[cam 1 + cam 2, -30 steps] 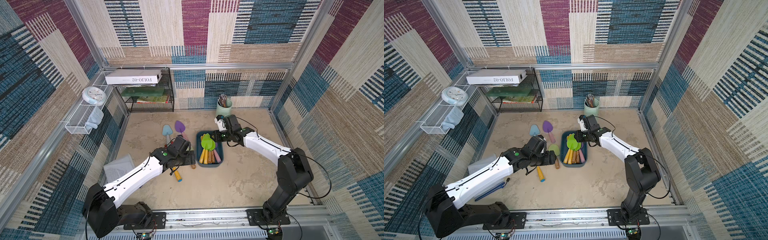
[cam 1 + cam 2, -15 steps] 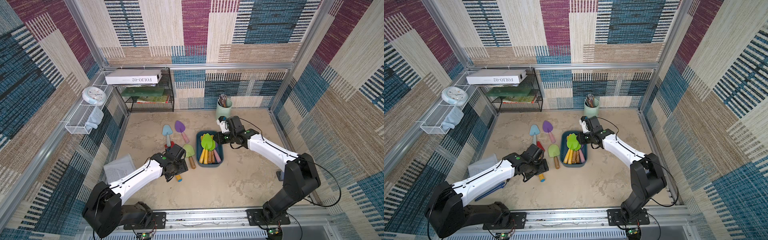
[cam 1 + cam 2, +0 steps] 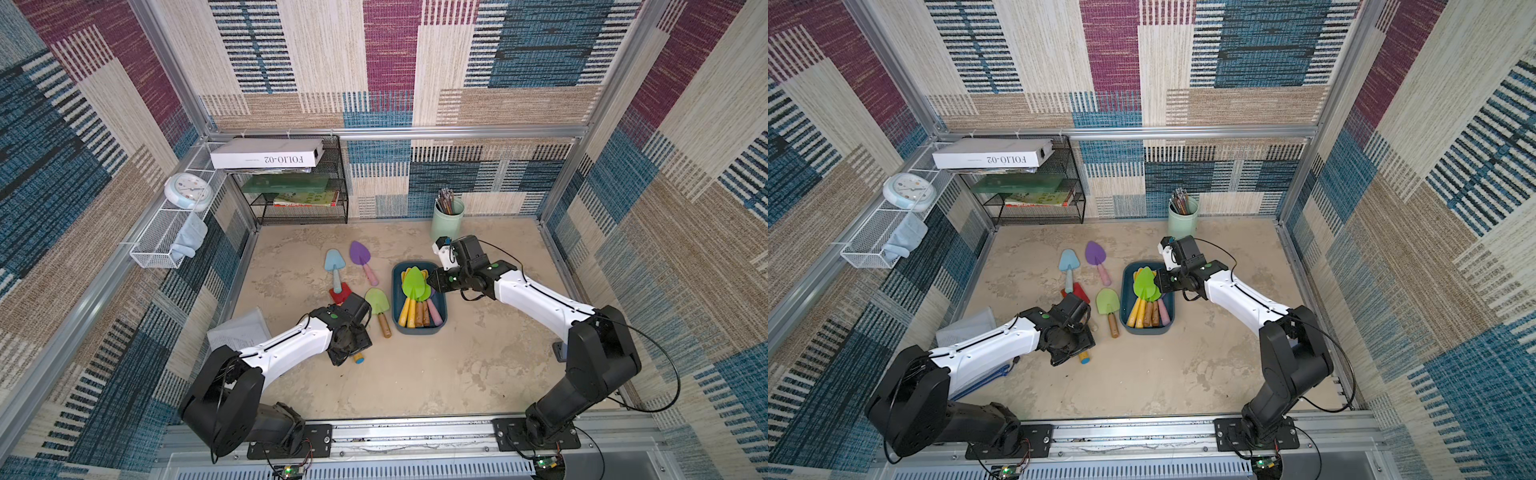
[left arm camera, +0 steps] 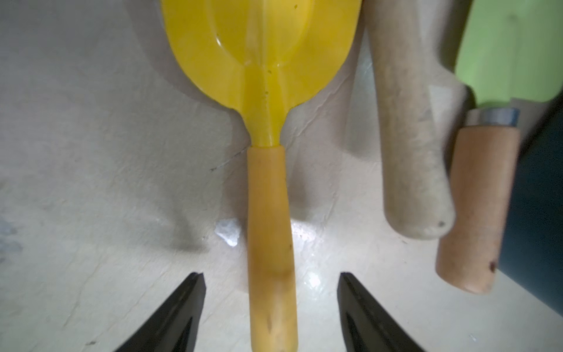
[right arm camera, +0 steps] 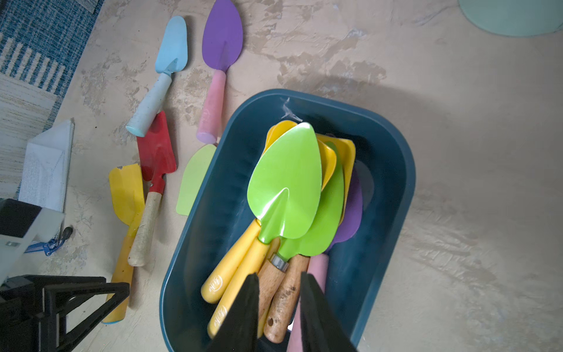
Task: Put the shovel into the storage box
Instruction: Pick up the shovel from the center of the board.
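Observation:
The storage box (image 3: 419, 330) (image 3: 1148, 331) (image 5: 408, 170), a dark teal tub, holds several shovels, a bright green one (image 3: 413, 282) (image 5: 286, 183) on top. A yellow shovel (image 4: 262, 45) (image 5: 126, 189) lies on the table left of the box. My left gripper (image 4: 269, 277) (image 3: 349, 349) is low over it, open, with its jaws on either side of the yellow handle and clear of it. My right gripper (image 5: 279, 275) (image 3: 436, 282) hovers over the box's far right edge, open by a narrow gap with nothing between its fingers. Light blue (image 3: 333, 264), purple (image 3: 360, 255), red (image 3: 340, 293) and pale green (image 3: 377, 301) shovels also lie left of the box.
A mint-green cup (image 3: 446, 218) of pencils stands at the back wall behind the box. A black wire shelf (image 3: 299, 195) sits at the back left, a white wire basket (image 3: 166, 237) hangs on the left wall, and a white notebook (image 3: 241, 332) lies at the left edge.
My left gripper has pulled back toward the front, come down over the yellow shovel's handle, and its jaws have narrowed. The right gripper's jaws have narrowed too, and it has barely shifted.

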You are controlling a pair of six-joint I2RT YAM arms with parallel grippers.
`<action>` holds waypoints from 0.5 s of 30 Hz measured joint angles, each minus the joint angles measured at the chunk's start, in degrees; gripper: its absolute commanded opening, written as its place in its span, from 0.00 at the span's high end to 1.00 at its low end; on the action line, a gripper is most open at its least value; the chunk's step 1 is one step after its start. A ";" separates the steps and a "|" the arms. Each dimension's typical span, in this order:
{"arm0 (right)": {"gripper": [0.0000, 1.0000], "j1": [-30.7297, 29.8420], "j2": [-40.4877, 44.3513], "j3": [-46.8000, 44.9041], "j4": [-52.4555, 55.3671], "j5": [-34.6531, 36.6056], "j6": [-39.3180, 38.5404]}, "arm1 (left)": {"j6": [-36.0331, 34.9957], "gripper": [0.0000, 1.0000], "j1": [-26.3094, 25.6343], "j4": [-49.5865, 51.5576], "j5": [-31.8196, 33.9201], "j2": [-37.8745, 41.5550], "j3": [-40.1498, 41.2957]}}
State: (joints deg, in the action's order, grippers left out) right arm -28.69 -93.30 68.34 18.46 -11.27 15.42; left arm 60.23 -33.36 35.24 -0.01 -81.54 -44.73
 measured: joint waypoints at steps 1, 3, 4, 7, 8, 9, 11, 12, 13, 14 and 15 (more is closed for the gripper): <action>0.74 0.00 -0.02 0.00 0.00 -0.11 0.00 | 0.24 0.37 0.00 -0.52 0.04 -0.83 0.02; 0.74 0.00 -0.07 0.00 0.00 -0.26 0.00 | 0.44 0.40 0.00 -1.40 -0.20 -2.21 0.04; 0.75 0.00 -0.07 -0.04 -0.04 -0.35 -0.02 | 0.46 0.41 0.00 -1.79 -0.22 -2.78 0.04; 0.75 0.00 -0.07 -0.17 -0.07 -0.35 -0.02 | 0.63 0.46 0.00 -2.27 -0.37 -3.82 -0.24; 0.75 0.00 -0.07 -0.20 -0.07 -0.35 -0.04 | 0.63 0.49 0.00 -2.23 -0.33 -3.96 -0.26; 0.75 0.00 -0.07 -0.22 -0.07 -0.35 -0.04 | 0.63 0.53 0.00 -2.12 -0.28 -4.07 -0.28; 0.75 0.00 -0.07 -0.22 -0.07 -0.35 -0.04 | 0.66 0.63 0.00 -1.99 -0.13 -4.13 -0.28; 0.75 0.00 -0.09 -0.22 -0.11 -0.35 -0.04 | 0.66 0.71 0.00 -1.99 -0.13 -4.13 -0.28; 0.75 0.00 -0.13 -0.22 -0.17 -0.37 -0.04 | 0.83 0.77 0.00 -2.12 -0.17 -4.13 -0.28; 0.76 0.00 -0.17 -0.22 -0.17 -0.37 -0.04 | 1.07 0.81 0.00 -2.16 -0.17 -4.15 -0.28; 0.76 0.00 -0.24 -0.22 -0.17 -0.39 -0.07 | 0.61 0.84 0.00 -2.16 -0.39 -4.15 -0.28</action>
State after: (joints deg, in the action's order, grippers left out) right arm -28.69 -93.54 68.12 18.28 -11.66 15.35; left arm 60.84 -33.36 33.08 -0.40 -85.69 -45.01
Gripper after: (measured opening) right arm 0.246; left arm 0.228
